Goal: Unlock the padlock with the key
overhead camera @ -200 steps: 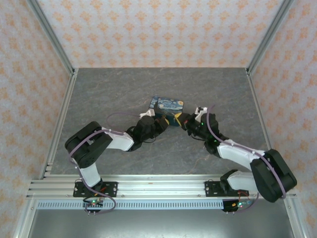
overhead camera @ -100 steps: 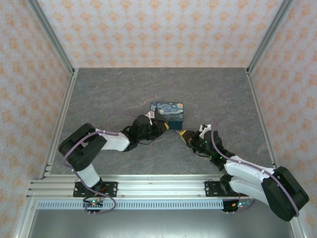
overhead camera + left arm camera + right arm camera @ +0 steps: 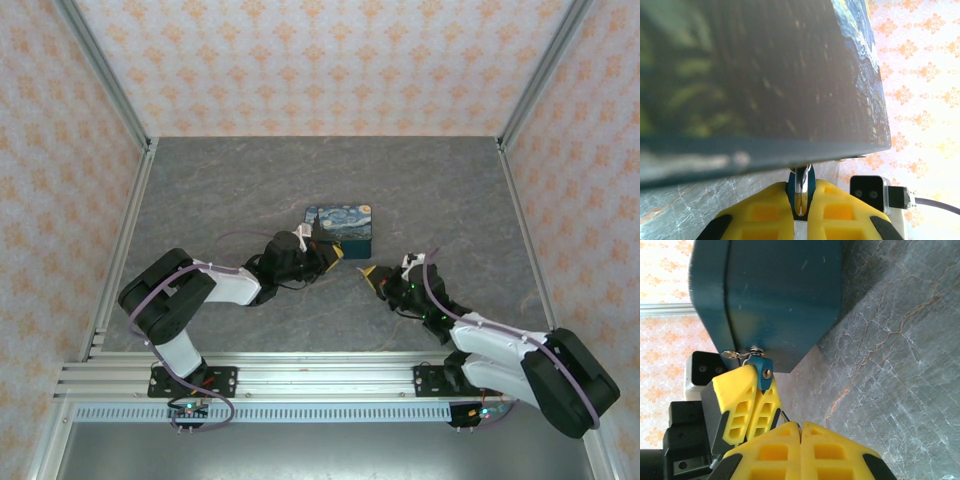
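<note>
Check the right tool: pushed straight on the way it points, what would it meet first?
Probably the left tool, shut on the blue padlock just ahead; the dark box lies beyond them. Depth is hard to judge.

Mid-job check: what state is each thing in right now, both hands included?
box: lid shut, resting on the table.
padlock: hanging from the box's hasp, shackle looks closed, keyhole empty.
left hand: shut on the padlock.
right hand: shut, pinching a thin metal piece, likely the key.
key: apart from the keyhole, not inserted.
</note>
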You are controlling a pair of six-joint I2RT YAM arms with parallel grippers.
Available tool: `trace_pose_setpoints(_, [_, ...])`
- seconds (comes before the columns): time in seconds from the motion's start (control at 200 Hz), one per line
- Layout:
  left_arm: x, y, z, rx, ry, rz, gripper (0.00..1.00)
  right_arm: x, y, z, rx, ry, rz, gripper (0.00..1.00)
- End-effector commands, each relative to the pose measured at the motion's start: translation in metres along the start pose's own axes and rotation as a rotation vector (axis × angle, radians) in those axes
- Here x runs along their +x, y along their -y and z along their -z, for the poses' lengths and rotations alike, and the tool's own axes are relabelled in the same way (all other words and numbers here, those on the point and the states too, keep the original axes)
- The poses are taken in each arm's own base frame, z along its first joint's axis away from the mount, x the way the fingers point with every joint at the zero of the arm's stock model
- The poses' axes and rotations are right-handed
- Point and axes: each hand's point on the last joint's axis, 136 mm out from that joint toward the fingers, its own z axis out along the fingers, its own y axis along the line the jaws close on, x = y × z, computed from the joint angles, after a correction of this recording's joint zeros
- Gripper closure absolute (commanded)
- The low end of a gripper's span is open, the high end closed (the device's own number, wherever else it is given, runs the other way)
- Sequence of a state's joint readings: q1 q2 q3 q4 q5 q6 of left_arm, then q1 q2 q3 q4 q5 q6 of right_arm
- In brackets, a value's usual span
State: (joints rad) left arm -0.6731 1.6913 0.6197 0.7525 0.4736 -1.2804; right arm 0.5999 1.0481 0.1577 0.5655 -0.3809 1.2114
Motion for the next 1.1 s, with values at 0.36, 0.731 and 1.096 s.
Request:
trace_pose_setpoints(0.36, [-0.004, 0.024, -0.002, 0.088, -0.005, 0.001, 1.0, -0.003, -0.034, -0.02, -0.064, 0.001, 0.016, 1.0])
trace_pose_setpoints(0.731, [-0.003, 0.023, -0.002, 0.086, -0.006, 0.003, 1.0, -0.001, -0.036, -0.033, -0.054, -0.006, 0.016, 1.0])
trace_pose_setpoints(1.096, [-0.004, 0.023, -0.002, 0.09, -0.007, 0.006, 1.0, -0.003, -0.039, -0.04, -0.048, -0.005, 0.02, 1.0])
